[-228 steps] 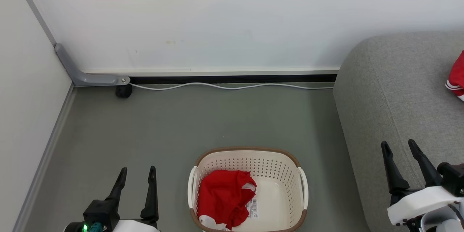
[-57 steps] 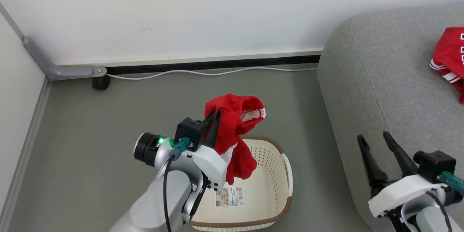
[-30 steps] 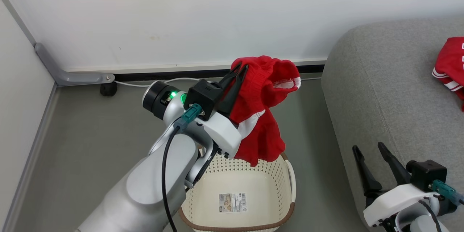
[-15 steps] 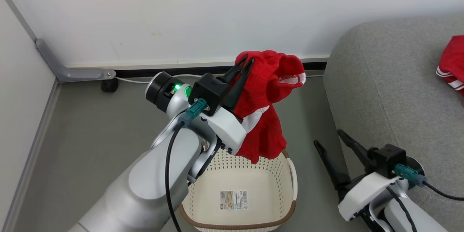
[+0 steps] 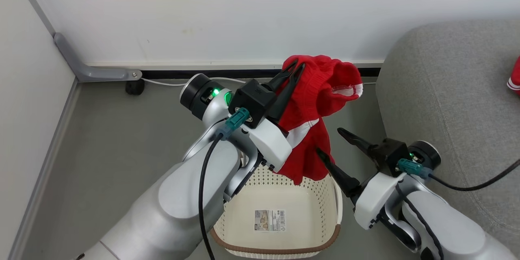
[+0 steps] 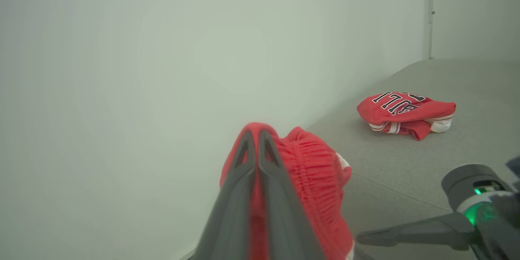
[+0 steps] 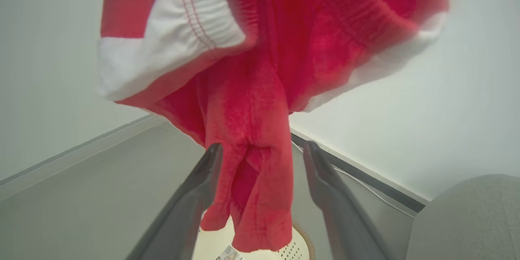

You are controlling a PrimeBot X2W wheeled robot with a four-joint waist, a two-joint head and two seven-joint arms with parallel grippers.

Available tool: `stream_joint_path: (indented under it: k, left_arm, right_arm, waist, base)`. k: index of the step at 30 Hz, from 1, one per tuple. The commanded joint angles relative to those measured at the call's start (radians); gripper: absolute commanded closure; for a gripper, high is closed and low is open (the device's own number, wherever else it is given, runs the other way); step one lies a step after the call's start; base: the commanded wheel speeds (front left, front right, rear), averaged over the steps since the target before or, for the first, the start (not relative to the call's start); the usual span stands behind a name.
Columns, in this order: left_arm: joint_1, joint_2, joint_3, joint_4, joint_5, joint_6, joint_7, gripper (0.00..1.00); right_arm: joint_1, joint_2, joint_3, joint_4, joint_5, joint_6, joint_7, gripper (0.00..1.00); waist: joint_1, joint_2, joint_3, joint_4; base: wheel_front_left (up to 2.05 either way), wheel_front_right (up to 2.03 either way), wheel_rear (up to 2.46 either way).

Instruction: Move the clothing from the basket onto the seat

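Observation:
My left gripper (image 5: 297, 66) is shut on the bunched waistband of red clothing (image 5: 323, 89), held high above the cream basket (image 5: 276, 250). In the left wrist view its fingers (image 6: 248, 158) pinch the red fabric (image 6: 313, 170). The garment's lower end hangs down between the fingers of my open right gripper (image 5: 329, 141); the right wrist view shows the red tail (image 7: 252, 178) in the gap of that gripper (image 7: 263, 148), touching neither finger clearly. The basket holds no clothing, and its label sticker shows. The grey seat (image 5: 447, 89) lies to the right, with another red garment (image 6: 406, 113) on it.
A white wall runs along the back, with a white cable (image 5: 170, 83) at its base. A grey bracket with a black caster (image 5: 134, 87) sits in the left corner. Grey floor (image 5: 122, 150) spreads to the left of the basket.
My right gripper has swung left and up from beside the seat to the hanging end of the garment. The left gripper has kept the garment up, and the camera has shifted slightly.

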Motion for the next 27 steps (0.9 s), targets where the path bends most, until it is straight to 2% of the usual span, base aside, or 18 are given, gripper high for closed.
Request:
stream_joint_path:
  k: [1,8,15,16,18,22,27]
  left_arm:
    - [-0.06,0.013,0.029,-0.015,0.005,-0.006,-0.012,1.0]
    - [-0.077,-0.006,0.005,-0.003,0.001,-0.013,-0.021,1.0]
    - [-0.085,-0.018,-0.019,0.003,-0.011,-0.016,-0.03,1.0]
    - [-0.085,-0.02,-0.022,0.004,-0.013,-0.016,-0.032,1.0]
    - [-0.084,-0.021,-0.027,0.006,-0.019,-0.014,-0.035,1.0]
    - [-0.079,-0.023,-0.033,0.012,-0.025,-0.013,-0.041,1.0]
    - [-0.069,-0.025,-0.032,0.035,-0.032,-0.006,-0.053,1.0]
  right_arm:
    - [-0.034,-0.006,0.016,-0.008,0.009,0.003,-0.011,0.0]
    - [-0.128,0.004,0.082,0.054,0.018,0.003,-0.011,0.0]
    - [-0.186,0.048,0.138,0.153,0.059,0.003,-0.011,0.0]
    - [-0.192,0.056,0.146,0.164,0.067,0.003,-0.011,0.08]
    - [-0.201,0.067,0.156,0.182,0.084,0.003,-0.011,1.0]
    - [-0.206,0.072,0.164,0.19,0.109,0.003,-0.011,1.0]
    - [-0.204,0.047,0.166,0.171,0.124,0.003,-0.011,1.0]
  waist:
    - [0.0,0.0,0.002,0.005]
    - [0.0,0.0,0.008,0.028]
    - [0.0,0.0,0.01,0.048]
    - [0.0,0.0,0.01,0.05]
    - [0.0,0.0,0.011,0.054]
    - [0.0,0.0,0.01,0.058]
    - [0.0,0.0,0.014,0.046]
  base:
    - [0.0,0.0,0.0]
    - [0.0,0.0,0.0]
    - [0.0,0.0,0.0]
    - [0.0,0.0,0.0]
    - [0.0,0.0,0.0]
    - [0.0,0.0,0.0]
    - [0.0,0.0,0.0]
